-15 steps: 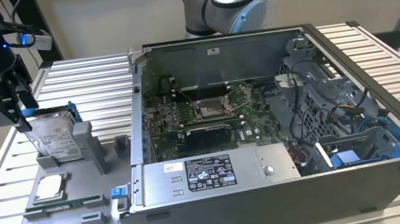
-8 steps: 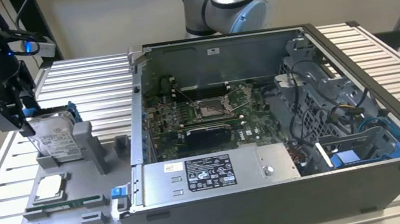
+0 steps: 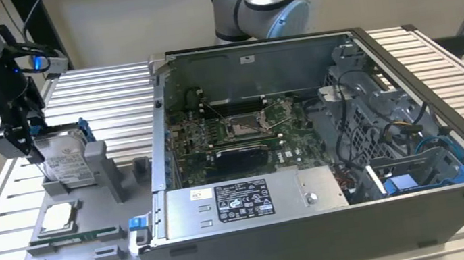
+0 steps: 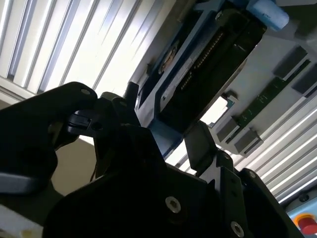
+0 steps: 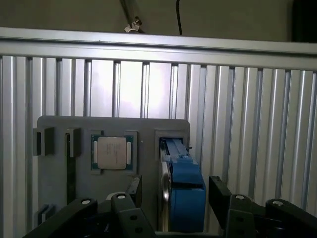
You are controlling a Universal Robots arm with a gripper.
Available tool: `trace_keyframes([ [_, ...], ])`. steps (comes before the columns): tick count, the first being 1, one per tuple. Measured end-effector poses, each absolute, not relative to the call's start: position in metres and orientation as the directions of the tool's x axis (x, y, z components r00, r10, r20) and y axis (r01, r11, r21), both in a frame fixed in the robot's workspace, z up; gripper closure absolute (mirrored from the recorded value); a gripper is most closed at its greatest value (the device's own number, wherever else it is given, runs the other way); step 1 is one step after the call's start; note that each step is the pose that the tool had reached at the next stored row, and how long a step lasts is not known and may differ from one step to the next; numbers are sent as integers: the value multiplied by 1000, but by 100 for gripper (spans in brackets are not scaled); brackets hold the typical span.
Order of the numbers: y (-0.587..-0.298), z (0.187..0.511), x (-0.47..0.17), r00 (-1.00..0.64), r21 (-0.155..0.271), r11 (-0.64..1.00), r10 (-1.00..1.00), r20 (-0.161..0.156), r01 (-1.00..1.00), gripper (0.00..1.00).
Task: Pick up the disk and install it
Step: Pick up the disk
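Observation:
The disk [image 3: 69, 158] stands on edge in a grey holder on the parts tray [image 3: 77, 257], at the exterior view's left. It is silver with a white label and a blue frame. My gripper [image 3: 38, 140] has come down over its top, with one finger on each side. In the first wrist view the disk's blue edge [image 5: 185, 191] runs between the two black fingers [image 5: 218, 191], with a small gap on both sides. My gripper [image 5: 176, 191] is open around the disk. The second wrist view shows the disk's dark underside [image 4: 208, 69] beyond the fingertips [image 4: 200, 144].
An open computer case [image 3: 452, 140] lies to the exterior view's right of the tray, holding a motherboard [image 3: 241, 128], a grey box with a white sticker [image 3: 242, 200] and a blue drive bay [image 3: 421, 178]. A square silver chip [image 3: 58, 218] and a memory stick [image 3: 75, 238] lie on the tray. A second arm's base [image 3: 260, 3] stands behind the case.

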State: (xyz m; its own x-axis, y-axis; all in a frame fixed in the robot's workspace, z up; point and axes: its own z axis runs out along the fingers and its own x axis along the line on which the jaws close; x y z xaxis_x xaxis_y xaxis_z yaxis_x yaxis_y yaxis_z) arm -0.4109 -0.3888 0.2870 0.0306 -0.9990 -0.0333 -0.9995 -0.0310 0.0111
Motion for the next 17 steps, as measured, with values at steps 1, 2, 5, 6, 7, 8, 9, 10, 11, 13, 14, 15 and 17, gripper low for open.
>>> trace_keyframes([
  [1,-389,287,-411,31,11,-31,-999,-33,-999,0],
  [2,-389,287,-411,31,11,-31,-999,-33,-999,0],
  [5,-389,288,-411,31,11,-31,-999,-37,-999,0],
  [6,-389,288,-411,31,11,-31,-999,-37,-999,0],
  [7,-389,288,-411,32,11,-32,-999,-38,-999,0],
  [8,-389,288,-411,32,11,-32,-999,-37,-999,0],
  [9,-389,288,-411,32,11,-33,-999,-37,-999,0],
  [10,-389,288,-411,32,11,-33,-999,-37,-999,0],
  [11,-389,288,-411,32,11,-33,-999,-38,-999,0],
  [13,-389,288,-411,32,11,-33,-999,-38,-999,0],
  [14,-389,288,-411,32,11,-33,-999,-37,-999,0],
  [15,-389,288,-411,32,11,-33,-999,-37,-999,0],
  [17,-389,288,-411,32,11,-33,-999,-37,-999,100],
])
